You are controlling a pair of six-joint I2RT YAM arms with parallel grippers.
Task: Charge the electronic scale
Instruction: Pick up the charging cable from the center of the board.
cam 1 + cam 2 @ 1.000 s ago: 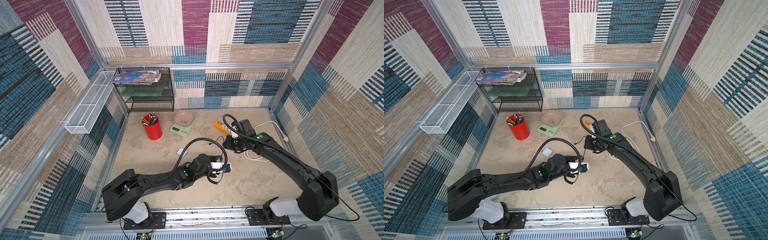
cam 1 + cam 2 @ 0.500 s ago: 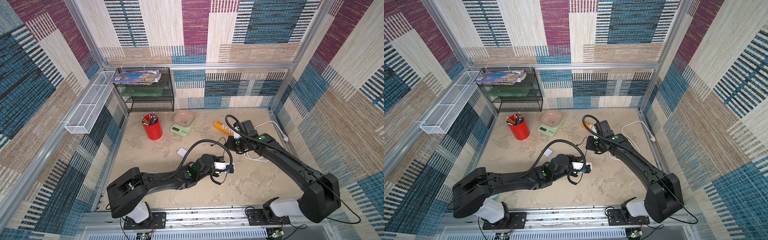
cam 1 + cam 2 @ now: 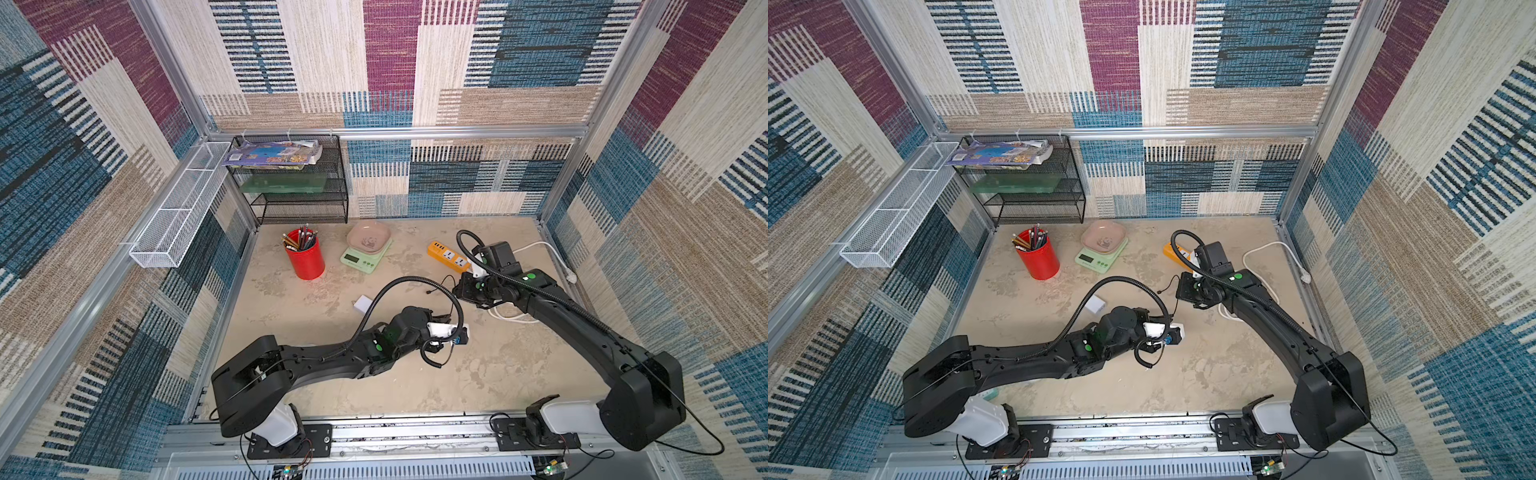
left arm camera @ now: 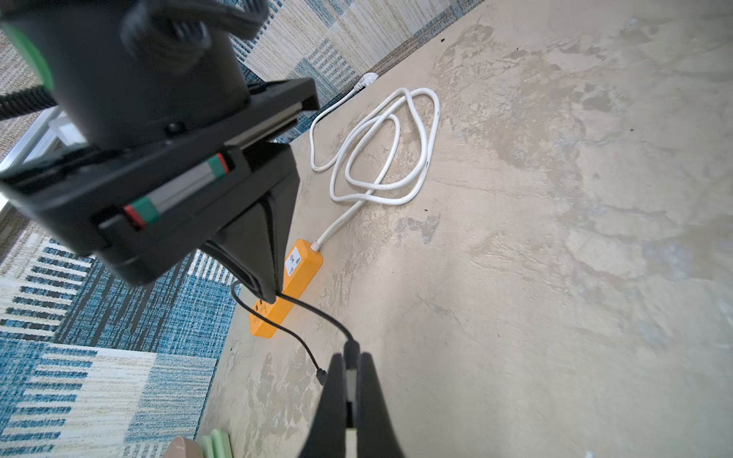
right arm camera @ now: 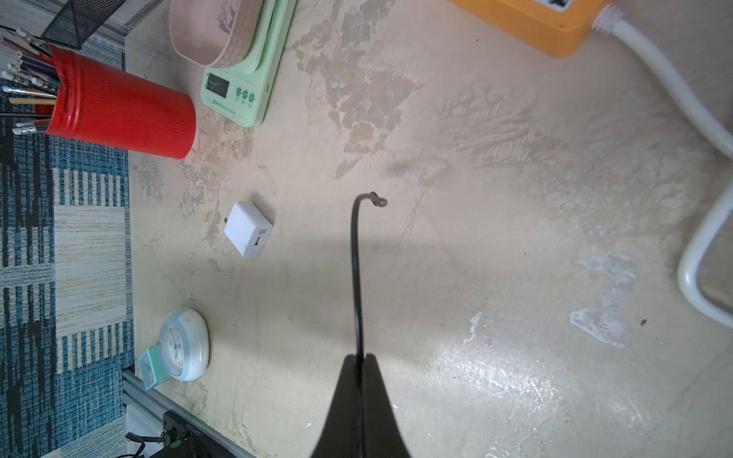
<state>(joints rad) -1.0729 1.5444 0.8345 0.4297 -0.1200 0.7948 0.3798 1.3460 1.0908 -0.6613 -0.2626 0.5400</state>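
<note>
The electronic scale (image 3: 362, 261), mint green with a pink panda tray, stands at the back of the table; it also shows in the right wrist view (image 5: 242, 93). A thin black cable (image 5: 355, 273) hangs between my two grippers. In the middle of the table my left gripper (image 4: 351, 357) is shut on the cable's larger plug (image 4: 351, 348). My right gripper (image 5: 360, 359) is shut on the cable near its small connector (image 5: 378, 201), which sticks out free. In a top view the right gripper (image 3: 457, 291) hovers just behind the left gripper (image 3: 444, 319).
An orange power strip (image 3: 446, 255) with a coiled white cord (image 4: 380, 150) lies at the back right. A white charger block (image 3: 363, 303) lies left of the grippers. A red pencil cup (image 3: 307, 255), black mesh shelf (image 3: 295, 187), wall basket (image 3: 178, 212) and alarm clock (image 5: 184, 345) stand around.
My left gripper has closed on the cable's plug, and the left arm has shifted slightly to the right. The right gripper has stayed shut on the cable, nearly still.
</note>
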